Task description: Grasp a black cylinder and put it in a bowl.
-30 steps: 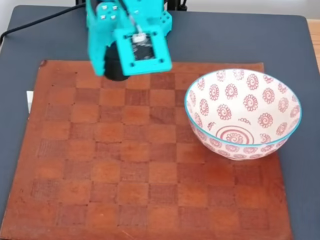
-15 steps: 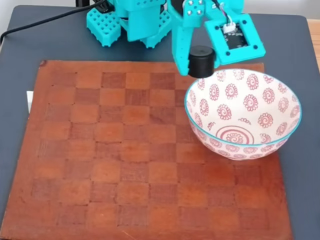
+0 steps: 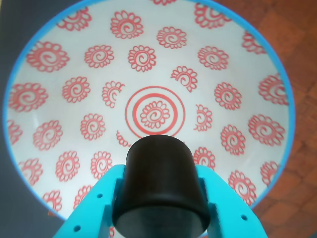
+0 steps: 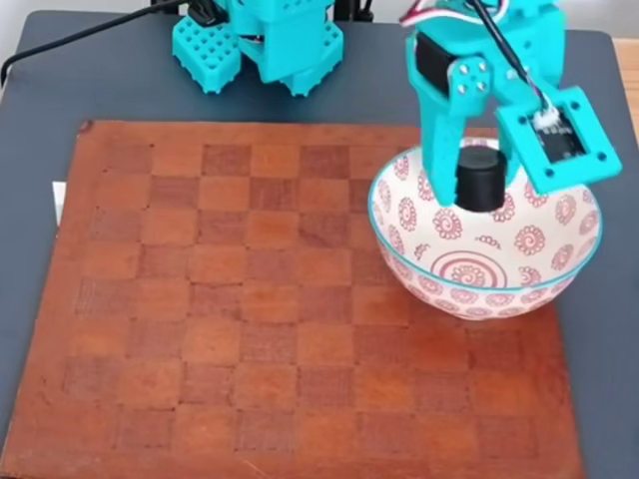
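Over the right edge of the checkered board [image 4: 250, 329], the gripper [image 4: 481, 185], clamped on the black cylinder [image 4: 480, 178], has swung from the board's back edge to above the bowl [image 4: 496, 295], so release looks next.

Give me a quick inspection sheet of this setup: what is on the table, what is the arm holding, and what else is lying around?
Surface: brown leather checkerboard mat on a dark grey table.
Job's things: black cylinder held above the inside of the bowl; in the wrist view the cylinder hangs over the bowl's patterned floor.
Clutter: a white edge pokes out from under the mat's left side; what it is cannot be told.
Grippers: turquoise gripper shut on the cylinder.
Cables: black cable at top left; thin wires on the arm.
Surroundings: a strip of wood at the right edge.
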Controlling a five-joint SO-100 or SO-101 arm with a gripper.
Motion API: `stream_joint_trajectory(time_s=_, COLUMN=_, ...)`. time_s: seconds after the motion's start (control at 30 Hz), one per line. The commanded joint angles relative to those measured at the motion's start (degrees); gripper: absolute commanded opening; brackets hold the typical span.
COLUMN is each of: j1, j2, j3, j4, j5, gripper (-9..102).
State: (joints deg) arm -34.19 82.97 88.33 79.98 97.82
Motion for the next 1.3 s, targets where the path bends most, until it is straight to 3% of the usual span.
stream_joint_trajectory(time_s=0.0, j1=-1.1, j2=-0.6, j3=-2.9, j4=-0.6, j5=0.0, gripper=14)
stream_joint_trajectory(time_s=0.17, j1=-1.3, j2=-1.6, j3=-2.8, j4=0.1, j5=1.4, gripper=26)
stream_joint_trajectory(time_s=0.5, j1=-0.7, j2=-1.2, j3=-2.9, j4=3.3, j5=1.4, gripper=26)
stream_joint_trajectory(time_s=0.87, j1=1.5, j2=11.6, j3=-2.8, j4=11.6, j5=1.7, gripper=0)
stream_joint_trajectory(time_s=1.27, j1=13.8, j2=25.6, j3=9.7, j4=12.3, j5=-2.4, gripper=0)
